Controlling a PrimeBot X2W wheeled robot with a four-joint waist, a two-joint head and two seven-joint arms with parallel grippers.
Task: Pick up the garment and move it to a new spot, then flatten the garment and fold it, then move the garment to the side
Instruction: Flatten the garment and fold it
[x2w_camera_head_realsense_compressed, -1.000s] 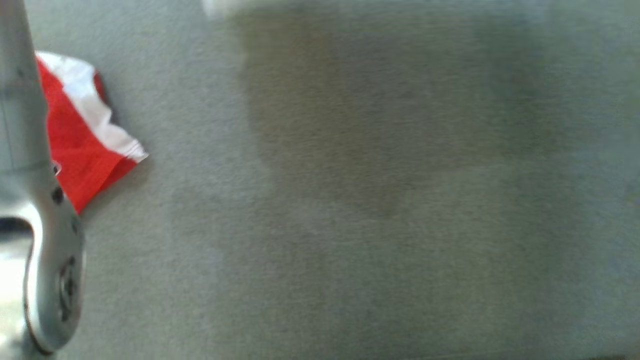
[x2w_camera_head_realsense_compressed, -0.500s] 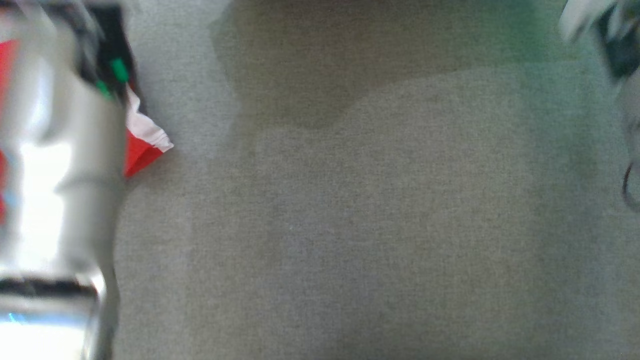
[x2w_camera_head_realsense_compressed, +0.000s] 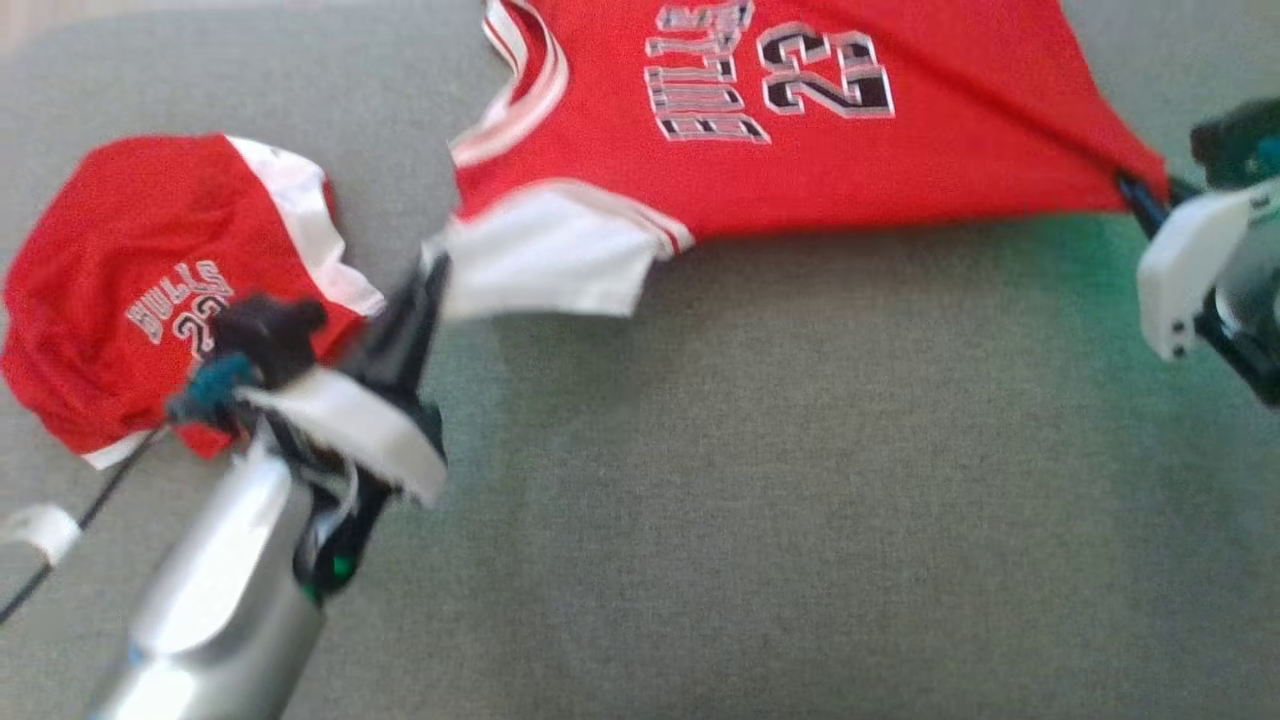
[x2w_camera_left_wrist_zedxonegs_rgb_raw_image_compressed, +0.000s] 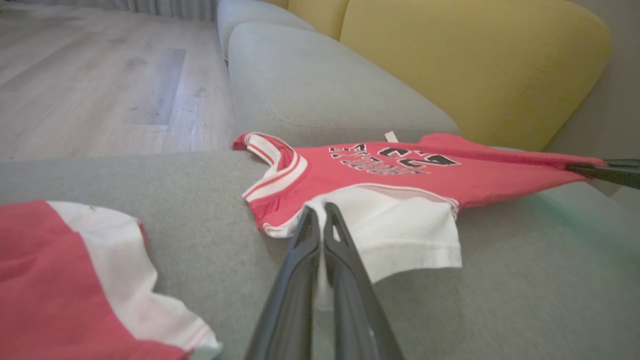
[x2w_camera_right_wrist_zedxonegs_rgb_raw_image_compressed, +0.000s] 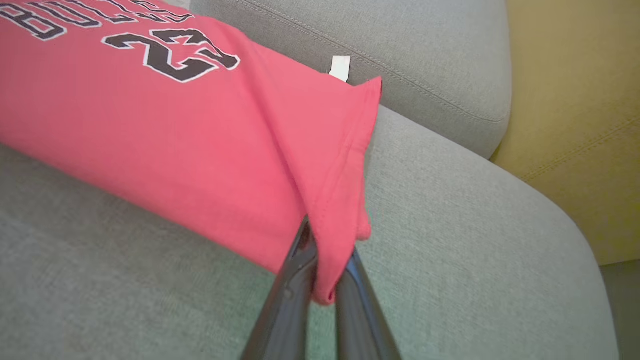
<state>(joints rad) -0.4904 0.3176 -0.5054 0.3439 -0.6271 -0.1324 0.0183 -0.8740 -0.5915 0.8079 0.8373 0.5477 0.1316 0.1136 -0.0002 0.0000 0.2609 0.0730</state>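
1. Grey sofa seat (x2w_camera_head_realsense_compressed: 800, 500): woven fabric, spanning the head view from edge to edge.
2. Red jersey (x2w_camera_head_realsense_compressed: 900, 170), top centre to upper right of the head view: spread printed side up, its lettering and the number 23 sideways. The collar end rests on the seat; the white sleeve at the near edge is lifted off the fabric.
3. Second red garment (x2w_camera_head_realsense_compressed: 90, 300), left of the head view: crumpled in a heap directly on the seat, apart from the jersey.
4. Yellow back cushion (x2w_camera_left_wrist_zedxonegs_rgb_raw_image_compressed: 450, 65), upper right of the left wrist view: borders the seat behind the jersey.
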